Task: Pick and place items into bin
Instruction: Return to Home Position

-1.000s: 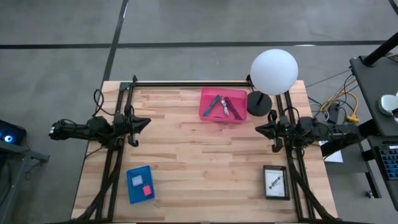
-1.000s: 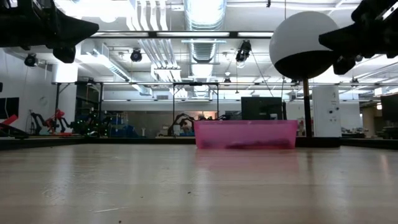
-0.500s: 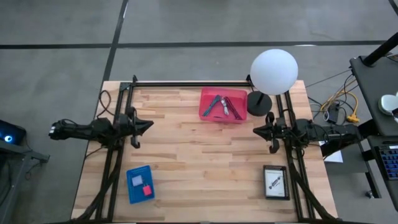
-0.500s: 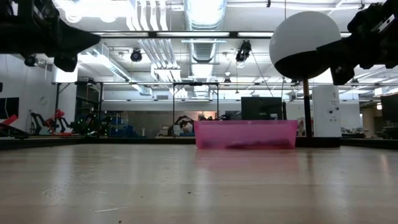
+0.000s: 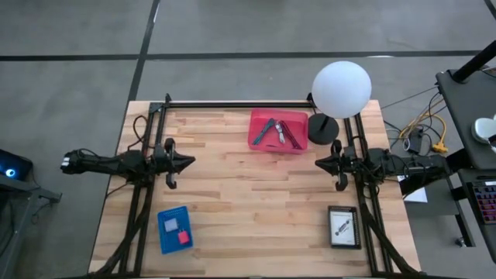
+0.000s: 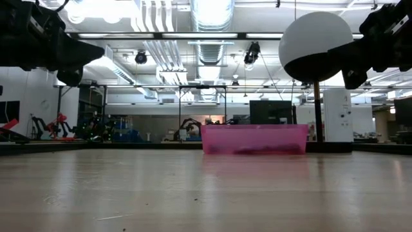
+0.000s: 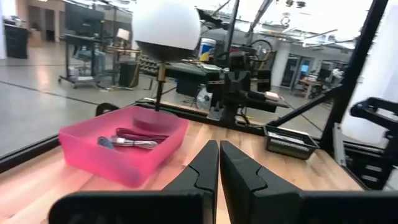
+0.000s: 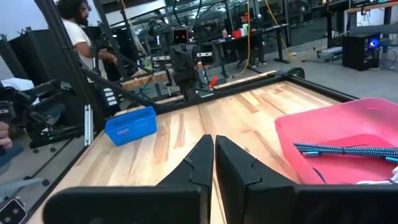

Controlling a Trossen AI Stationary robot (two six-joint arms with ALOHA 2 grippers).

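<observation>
The pink bin (image 5: 277, 130) stands at the table's far middle. Inside it lie a teal cable (image 5: 267, 130), a purple cord (image 7: 140, 134) and a silvery bit (image 7: 134, 144). A blue tray (image 5: 173, 228) at the near left carries a lavender cube (image 5: 170, 225) and a tiny pink piece (image 5: 184, 237). The white card with black print (image 5: 343, 225) lies in a black tray at the near right. My left gripper (image 5: 189, 162) hovers shut over the left middle of the table. My right gripper (image 5: 318, 163) hovers shut over the right middle. Both point toward the centre.
A lamp with a white globe (image 5: 341, 89) stands on a black base (image 5: 323, 128) just right of the bin. Black frame rails run along the table's left, right and far sides. Bare wood (image 5: 248, 194) lies between the two grippers. A person (image 8: 78, 25) stands beyond the table.
My left gripper has reached farther toward the table's centre and dropped a little in the low view, staying shut. My right gripper has dipped slightly and then held still. No item has moved.
</observation>
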